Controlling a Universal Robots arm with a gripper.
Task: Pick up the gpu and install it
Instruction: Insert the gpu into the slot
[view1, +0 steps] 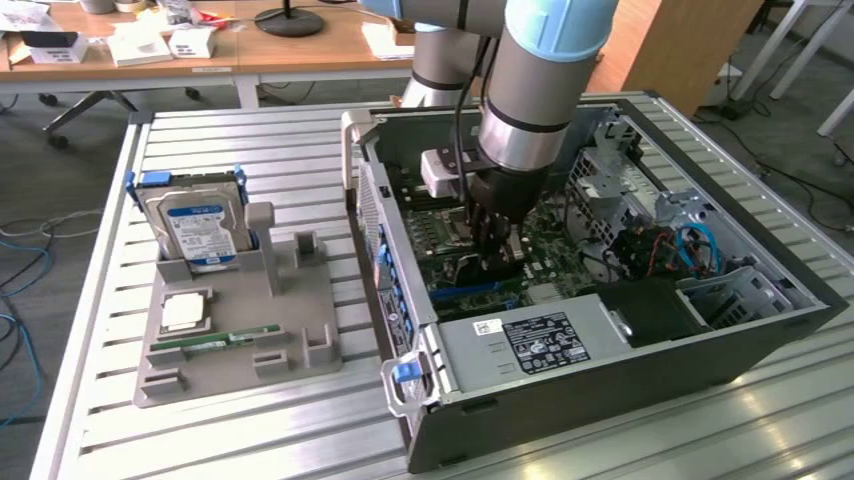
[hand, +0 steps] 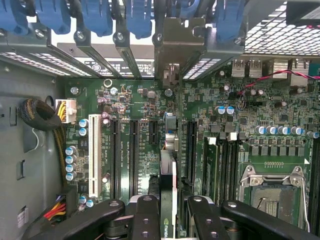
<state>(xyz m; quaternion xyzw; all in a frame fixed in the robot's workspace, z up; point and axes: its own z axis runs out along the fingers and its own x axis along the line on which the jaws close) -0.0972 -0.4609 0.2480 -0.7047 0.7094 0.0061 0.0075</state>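
Inside the open computer case (view1: 601, 400) — a robot gripper (view1: 501, 258) holds the gpu (hand: 168, 170) over the green motherboard (hand: 240, 115).
Its fingers (hand: 145, 215) are partly closed, clamped on the card's two faces. The gpu stands on edge among black expansion slots (hand: 134, 155), its metal bracket (hand: 172, 45) at the case's rear openings — whether it is seated, I cannot tell.

I've got the open case (view1: 601, 380) sitting on my table (view1: 267, 440), parts holder (view1: 287, 310) just beside it on the exterior view's left. Hard drive (view1: 198, 225) stands in the holder's far end. End effector (view1: 501, 268) is down inside the case, gpu (hand: 168, 210) held in it, above the motherboard (hand: 260, 115).
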